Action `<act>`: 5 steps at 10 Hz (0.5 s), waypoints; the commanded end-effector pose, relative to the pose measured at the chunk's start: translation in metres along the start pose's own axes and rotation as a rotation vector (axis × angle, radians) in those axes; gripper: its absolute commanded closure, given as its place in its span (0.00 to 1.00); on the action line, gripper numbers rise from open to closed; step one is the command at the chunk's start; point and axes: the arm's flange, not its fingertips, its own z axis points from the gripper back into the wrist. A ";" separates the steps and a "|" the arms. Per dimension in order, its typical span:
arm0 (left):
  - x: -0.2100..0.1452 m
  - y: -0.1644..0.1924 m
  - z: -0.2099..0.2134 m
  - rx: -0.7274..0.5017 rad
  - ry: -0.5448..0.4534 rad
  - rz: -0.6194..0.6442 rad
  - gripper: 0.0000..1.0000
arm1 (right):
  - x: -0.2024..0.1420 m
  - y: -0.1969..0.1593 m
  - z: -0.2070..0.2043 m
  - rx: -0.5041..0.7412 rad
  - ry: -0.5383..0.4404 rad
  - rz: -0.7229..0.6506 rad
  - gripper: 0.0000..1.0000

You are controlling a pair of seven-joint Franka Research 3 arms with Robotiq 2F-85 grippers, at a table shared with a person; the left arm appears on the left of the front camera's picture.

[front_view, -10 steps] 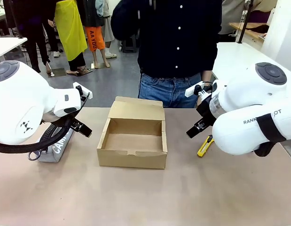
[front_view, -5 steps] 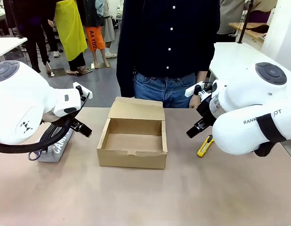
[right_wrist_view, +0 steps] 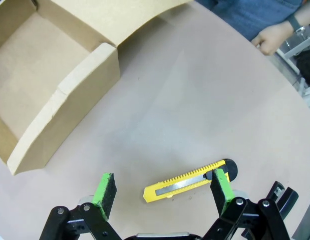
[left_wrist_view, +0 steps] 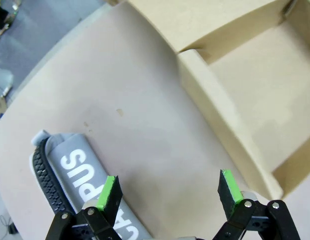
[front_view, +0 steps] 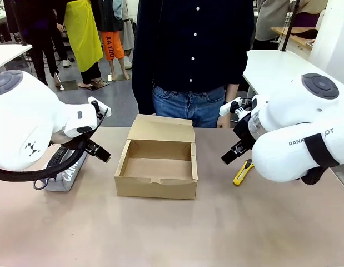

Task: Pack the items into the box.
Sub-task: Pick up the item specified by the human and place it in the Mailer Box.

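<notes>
Our left wrist view gives the left gripper (left_wrist_view: 169,189) spread wide over the table (left_wrist_view: 144,115), 1 pad (left_wrist_view: 107,192) above the CAMPUS pouch (left_wrist_view: 77,175); our right wrist view gives the right gripper (right_wrist_view: 164,185) spread wide above the utility knife (right_wrist_view: 187,179). From the front we see the box (front_view: 155,186) between them, lid (front_view: 162,129) back, a person (front_view: 194,44) beyond.

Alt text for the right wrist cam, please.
The right gripper, jaws open, hangs above a yellow utility knife lying flat on the tan table. An open cardboard box sits at upper left; a person's hand at upper right.
</notes>
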 end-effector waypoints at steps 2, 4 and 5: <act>-0.007 0.035 0.070 -0.234 -0.008 0.064 0.00 | -0.021 -0.027 0.060 0.181 -0.061 -0.170 0.00; -0.028 0.080 0.130 -0.317 -0.069 0.296 0.00 | -0.065 -0.068 0.129 0.342 -0.184 -0.415 0.00; -0.047 0.114 0.152 -0.370 -0.126 0.449 0.00 | -0.098 -0.094 0.161 0.377 -0.235 -0.594 0.00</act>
